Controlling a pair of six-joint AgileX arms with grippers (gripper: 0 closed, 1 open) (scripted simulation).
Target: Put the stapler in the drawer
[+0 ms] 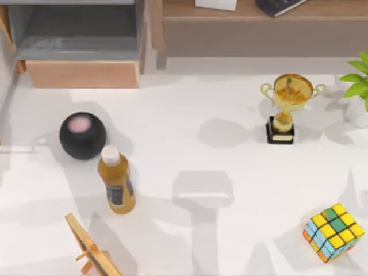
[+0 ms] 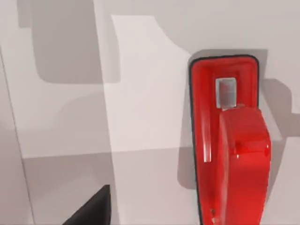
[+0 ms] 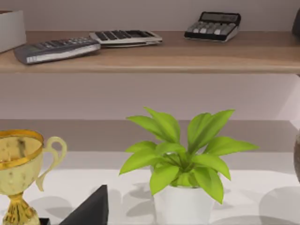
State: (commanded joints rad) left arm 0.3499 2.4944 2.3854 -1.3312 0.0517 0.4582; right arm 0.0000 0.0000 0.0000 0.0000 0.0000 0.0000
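The stapler (image 2: 229, 150) is glossy red and bar-shaped, and it lies flat on the white surface in the left wrist view, close below the camera. A dark part of my left gripper (image 2: 91, 208) shows at that picture's edge, off to one side of the stapler and apart from it. The drawer (image 1: 80, 43) stands pulled out at the table's far left in the top view, with grey inner walls and a tan front panel. A dark part of my right gripper (image 3: 91, 208) shows in the right wrist view, near the trophy (image 3: 18, 173) and the potted plant (image 3: 180, 164).
On the left of the table stand a black round speaker (image 1: 82, 135), an amber bottle (image 1: 116, 181) and a wooden frame (image 1: 92, 248). The trophy (image 1: 286, 106), the plant (image 1: 359, 86) and a colour cube (image 1: 333, 232) are on the right. A brown shelf (image 1: 259, 26) runs along the back.
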